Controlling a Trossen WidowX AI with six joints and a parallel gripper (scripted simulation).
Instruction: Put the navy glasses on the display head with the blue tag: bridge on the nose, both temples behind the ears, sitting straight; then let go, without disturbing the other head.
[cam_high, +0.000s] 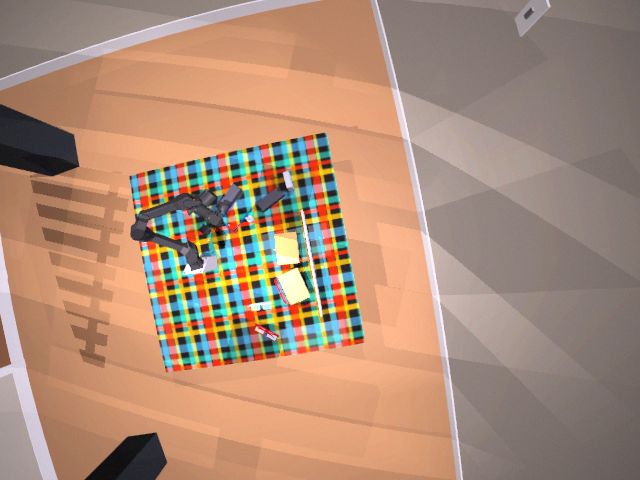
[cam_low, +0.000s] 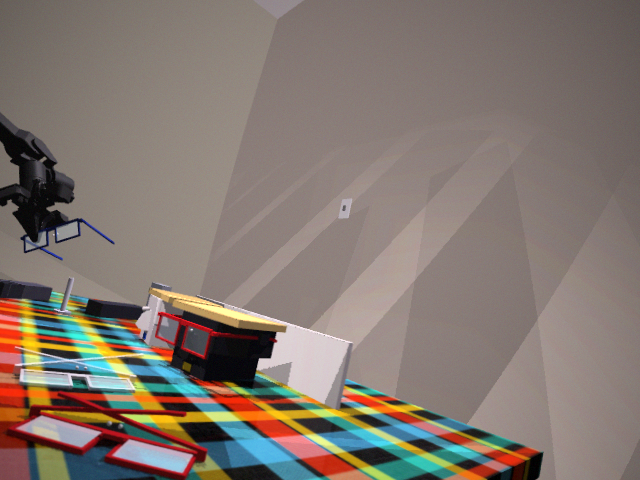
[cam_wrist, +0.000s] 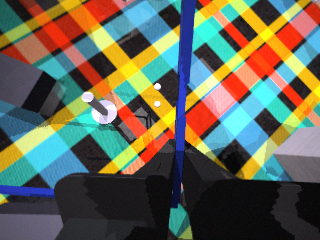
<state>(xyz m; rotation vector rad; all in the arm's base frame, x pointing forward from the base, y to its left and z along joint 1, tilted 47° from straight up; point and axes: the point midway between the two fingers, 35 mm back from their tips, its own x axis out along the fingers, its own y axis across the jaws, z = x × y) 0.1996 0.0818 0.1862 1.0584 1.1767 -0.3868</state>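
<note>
My gripper (cam_low: 36, 232) is shut on the navy glasses (cam_low: 56, 233) and holds them high above the far left of the plaid table. In the wrist view the navy frame (cam_wrist: 185, 100) runs upward from between the fingers. From above, the gripper (cam_high: 225, 221) and the navy glasses (cam_high: 240, 223) are left of the two display heads. The nearer black head (cam_low: 219, 346) has a tan top and wears red glasses. The second head (cam_low: 155, 316) (cam_high: 286, 248) stands right behind it, mostly hidden. I cannot make out the blue tag.
A white panel (cam_low: 310, 364) stands behind the heads. White glasses (cam_low: 74, 379) and red glasses (cam_low: 108, 441) lie on the near table. Dark boxes (cam_low: 111, 308) and a small white peg stand (cam_wrist: 102, 111) sit below the gripper. A grey block (cam_wrist: 300, 155) is at the right.
</note>
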